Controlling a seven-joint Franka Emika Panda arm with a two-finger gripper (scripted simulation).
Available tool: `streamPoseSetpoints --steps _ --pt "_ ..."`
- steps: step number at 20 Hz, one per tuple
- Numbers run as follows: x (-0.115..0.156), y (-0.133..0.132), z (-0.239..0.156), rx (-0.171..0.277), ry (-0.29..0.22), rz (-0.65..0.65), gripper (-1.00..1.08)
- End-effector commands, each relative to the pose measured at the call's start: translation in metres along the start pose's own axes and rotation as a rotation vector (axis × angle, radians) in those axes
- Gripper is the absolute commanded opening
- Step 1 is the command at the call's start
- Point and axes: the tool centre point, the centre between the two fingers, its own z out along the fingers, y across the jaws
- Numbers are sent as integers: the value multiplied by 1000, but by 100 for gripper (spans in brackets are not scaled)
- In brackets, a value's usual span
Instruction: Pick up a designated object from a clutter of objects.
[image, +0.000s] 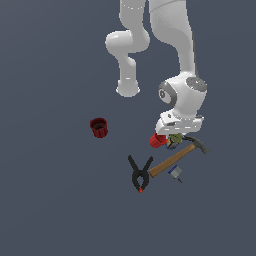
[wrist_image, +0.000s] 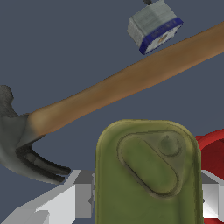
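the gripper (wrist_image: 146, 199) straddles the olive-green-topped can (wrist_image: 146, 170), its grey fingers (wrist_image: 83, 194) beside both flanks; firm contact cannot be told. the can sits between the red ribbed cup (wrist_image: 212, 151) and wooden-handled hammer (wrist_image: 127, 83). lifting may drag the touching cup, or the can may slip.

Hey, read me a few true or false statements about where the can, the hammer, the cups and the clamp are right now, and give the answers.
1. The olive-topped can sits between the gripper fingers. True.
2. Both red cups stand side by side. False: one red cup stands alone toward the exterior view's left, the other red cup is next to the gripper.
3. The hammer has a wooden handle. True.
4. The black clamp lies on top of the hammer's head. False: it lies beside the handle's end, away from the head.
5. The small grey-blue block is stacked on the can. False: it lies on the other side of the hammer handle from the can.
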Motion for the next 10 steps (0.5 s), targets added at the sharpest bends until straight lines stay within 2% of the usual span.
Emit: streamPoseSetpoints --steps 1,10 --pt "0 0 0 0 1 -2 -100" --pt "-5 13 -14 -1 -1 -1 -100"
